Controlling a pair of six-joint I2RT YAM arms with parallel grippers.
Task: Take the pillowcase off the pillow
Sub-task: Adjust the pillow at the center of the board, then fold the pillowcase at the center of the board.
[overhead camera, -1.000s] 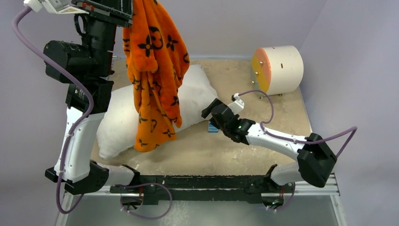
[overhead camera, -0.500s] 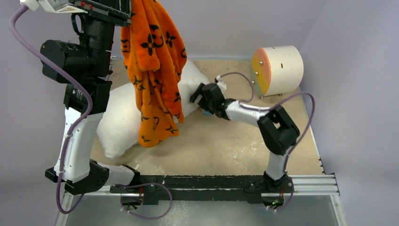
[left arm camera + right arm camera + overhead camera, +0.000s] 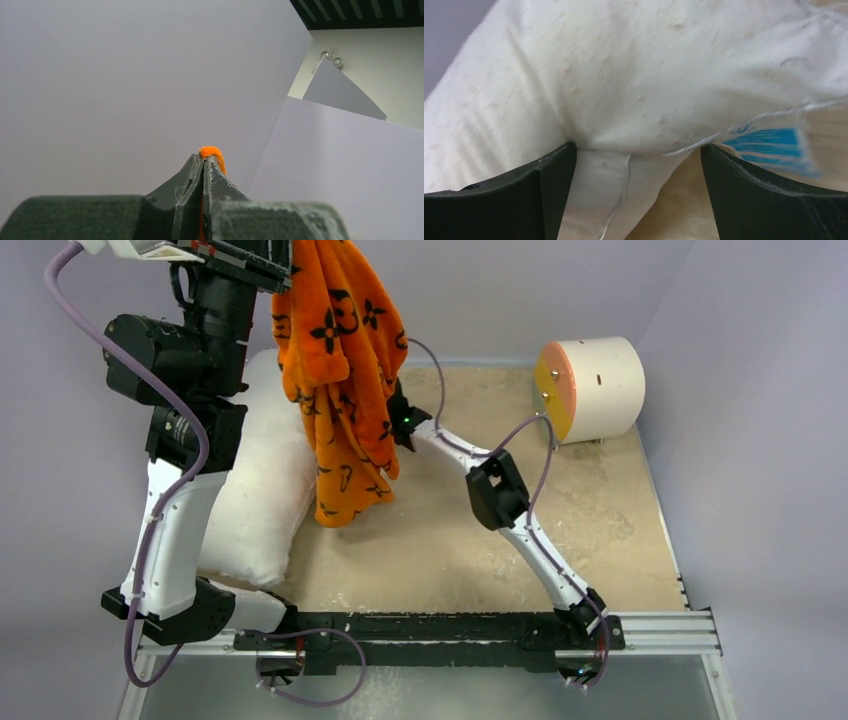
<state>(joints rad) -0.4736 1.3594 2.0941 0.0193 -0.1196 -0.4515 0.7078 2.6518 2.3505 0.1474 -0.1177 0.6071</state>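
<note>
The orange pillowcase point(image 3: 340, 360) with black motifs hangs from my left gripper point(image 3: 283, 254), raised high at the back left. In the left wrist view that gripper point(image 3: 204, 159) is shut on a tuft of orange pillowcase point(image 3: 212, 151). The white pillow point(image 3: 265, 480) lies on the table at the left, partly behind the left arm and the hanging cloth. My right gripper point(image 3: 397, 418) reaches far forward to the pillow's end, partly hidden by the pillowcase. Close up, the right gripper point(image 3: 636, 157) stands open with the pillow point(image 3: 624, 75) pressed into the gap; its blue tag point(image 3: 774, 145) shows beside the right finger.
A white cylinder with an orange face point(image 3: 590, 388) lies at the back right of the tan table point(image 3: 560, 520). Lilac walls close in the back and both sides. The right arm's elbow point(image 3: 495, 495) and purple cable cross the table's middle.
The right arm has stretched forward and left, pushing the pillow's right end towards the back left, so the pillow now lies lengthwise along the left side. The pillowcase stays hanging.
</note>
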